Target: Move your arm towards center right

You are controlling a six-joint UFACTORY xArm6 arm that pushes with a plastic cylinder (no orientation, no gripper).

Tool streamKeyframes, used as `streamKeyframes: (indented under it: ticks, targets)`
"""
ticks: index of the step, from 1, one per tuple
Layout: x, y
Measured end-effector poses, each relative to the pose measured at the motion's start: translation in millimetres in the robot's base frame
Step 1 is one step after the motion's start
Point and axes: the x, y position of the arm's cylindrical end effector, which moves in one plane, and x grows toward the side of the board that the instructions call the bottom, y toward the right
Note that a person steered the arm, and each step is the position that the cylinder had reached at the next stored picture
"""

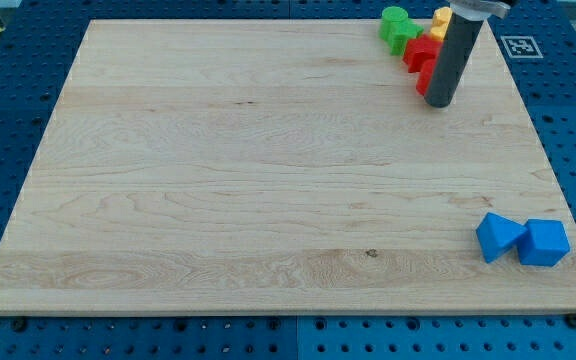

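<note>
worktop: pale wooden board (pixel 268 170), lying on a blue perforated base (pixel 8 120).
my tip: lower end of the dark rod (pixel 440 102), touching down near the worktop's top right corner, a little in from the right edge.
rod: runs up and slightly right from the tip and leaves the view at the top edge.
gripper: no gripper on this arm, only the rod, so no open or closed state can be told.
red block: (pixel 419 52) just left of the rod, partly hidden behind it; shape unclear, looks like stacked or stepped pieces. The tip sits just beside its lower right end; contact cannot be told.
green blocks: a cylinder and a star, at the top edge, touching the red block's upper left.
yellow block: (pixel 438 20) only a small part shows, at the top edge between the green blocks and the rod; shape cannot be told.
blue blocks: two near the bottom right corner, touching each other; left one (pixel 497 236) angular and tilted, right one (pixel 545 242) cube-like. Both well apart from the tip.
marker: black-and-white tag (pixel 520 46) on the base, off the worktop's right edge.
</note>
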Motion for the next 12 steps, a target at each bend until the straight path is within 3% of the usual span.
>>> streamKeyframes:
  ticks: [1, 2, 3, 5, 12]
  targets:
    - [-3, 0]
    - [25, 0]
    - [80, -7]
    - [84, -24]
    - [84, 68]
